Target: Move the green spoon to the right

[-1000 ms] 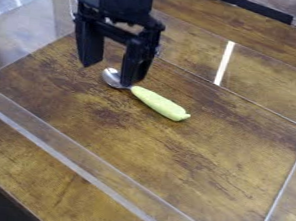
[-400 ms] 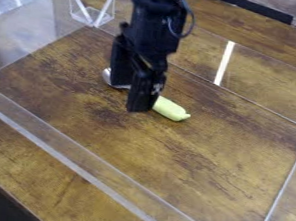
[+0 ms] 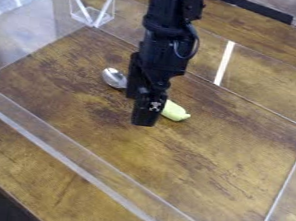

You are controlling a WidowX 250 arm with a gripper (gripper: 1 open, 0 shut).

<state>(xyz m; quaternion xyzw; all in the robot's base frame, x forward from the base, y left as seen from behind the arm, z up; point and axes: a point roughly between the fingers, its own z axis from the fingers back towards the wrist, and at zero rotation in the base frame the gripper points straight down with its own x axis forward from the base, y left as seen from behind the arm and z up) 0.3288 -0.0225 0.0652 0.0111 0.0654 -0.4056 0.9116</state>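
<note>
Low on the wooden table (image 3: pixel 223 182) stands a shallow clear-walled tray (image 3: pixel 53 137), its near wall running across the front and its right wall visible as a pale edge at the far right; the wood grain shows through its floor. Inside this tray lies the green spoon (image 3: pixel 176 112), flat on the floor near the middle. Its shiny metal bowl shows to the left of the arm, and the rounded end of its pale yellow-green handle pokes out to the right, so the spoon runs from far left to near right with its middle hidden. Over that hidden middle hangs the black pincer (image 3: pixel 145 110), pointing straight down from the dark arm that comes in from the top edge. Seen edge-on, one finger (image 3: pixel 144 107) covers the other, yet the jaws are spread wide apart. Whether the fingertips touch the spoon or the tray floor cannot be told, and nothing is lifted. Beyond the tray, at the far left, a small clear stand (image 3: pixel 92 11) sits on the table.
</note>
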